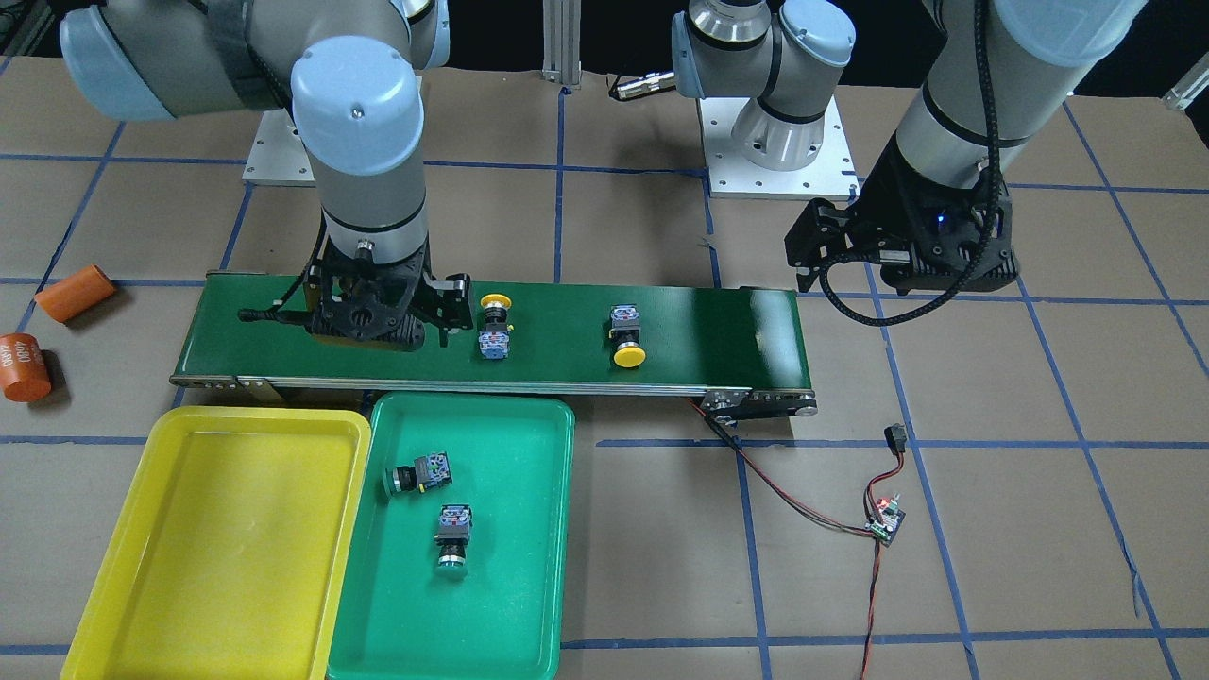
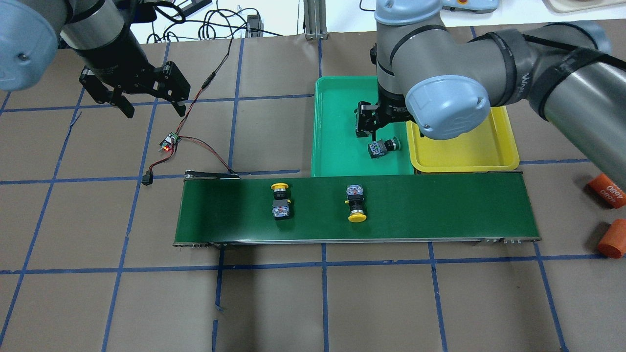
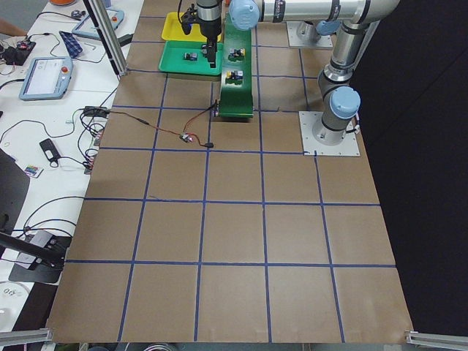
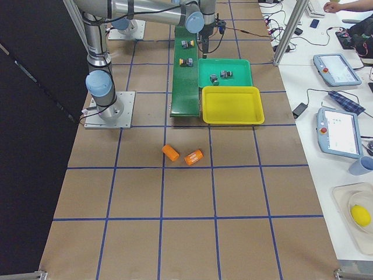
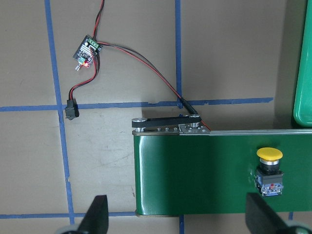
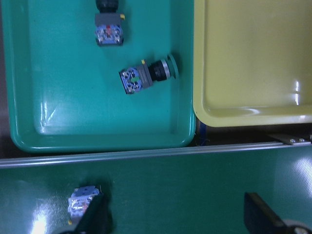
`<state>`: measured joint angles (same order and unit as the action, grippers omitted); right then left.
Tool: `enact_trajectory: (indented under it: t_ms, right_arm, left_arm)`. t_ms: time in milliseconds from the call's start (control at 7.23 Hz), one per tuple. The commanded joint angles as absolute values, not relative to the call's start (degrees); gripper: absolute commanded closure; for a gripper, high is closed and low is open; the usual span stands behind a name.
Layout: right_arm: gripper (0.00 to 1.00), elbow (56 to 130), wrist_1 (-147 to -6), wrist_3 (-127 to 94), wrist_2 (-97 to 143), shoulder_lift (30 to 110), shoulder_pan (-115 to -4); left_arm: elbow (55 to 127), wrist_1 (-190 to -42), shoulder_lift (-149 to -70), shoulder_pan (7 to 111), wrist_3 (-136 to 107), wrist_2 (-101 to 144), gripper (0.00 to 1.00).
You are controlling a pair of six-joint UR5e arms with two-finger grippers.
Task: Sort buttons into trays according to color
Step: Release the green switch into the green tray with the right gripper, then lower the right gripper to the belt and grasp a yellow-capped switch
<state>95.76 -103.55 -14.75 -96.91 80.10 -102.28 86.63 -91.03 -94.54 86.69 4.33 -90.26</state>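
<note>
Two yellow buttons (image 2: 279,200) (image 2: 356,203) lie on the dark-green conveyor belt (image 2: 440,205). Two green buttons (image 1: 420,474) (image 1: 454,538) lie in the green tray (image 1: 515,586). The yellow tray (image 1: 94,586) beside it holds nothing. My right gripper (image 6: 178,219) hangs open above the belt's end by the trays, its fingers spread wide and nothing between them; one finger (image 6: 95,217) partly covers a yellow button (image 6: 80,202). My left gripper (image 2: 154,110) is open above the table past the belt's other end, and the other yellow button (image 5: 269,170) shows in its wrist view.
Two orange cylinders (image 1: 76,291) (image 1: 24,366) lie on the table beyond the belt's tray end. A small circuit board (image 2: 169,142) with red and black wires runs to the belt's other end. The trays butt against the belt's far side.
</note>
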Motion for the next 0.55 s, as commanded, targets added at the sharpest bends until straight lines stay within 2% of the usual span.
enact_trajectory:
  t_ms: [0,415]
  right_arm:
    - [0.00,101.8,-103.1,-19.1,-95.5,82.4,-103.0]
    - [0.00,104.6,-106.9,-19.0,-93.0,79.2,-106.0]
  left_arm:
    - [86.1,-91.0,-94.8,86.7,4.4,-90.4,0.00]
    - [86.1,-91.0,-94.8,86.7,4.4,-90.4,0.00]
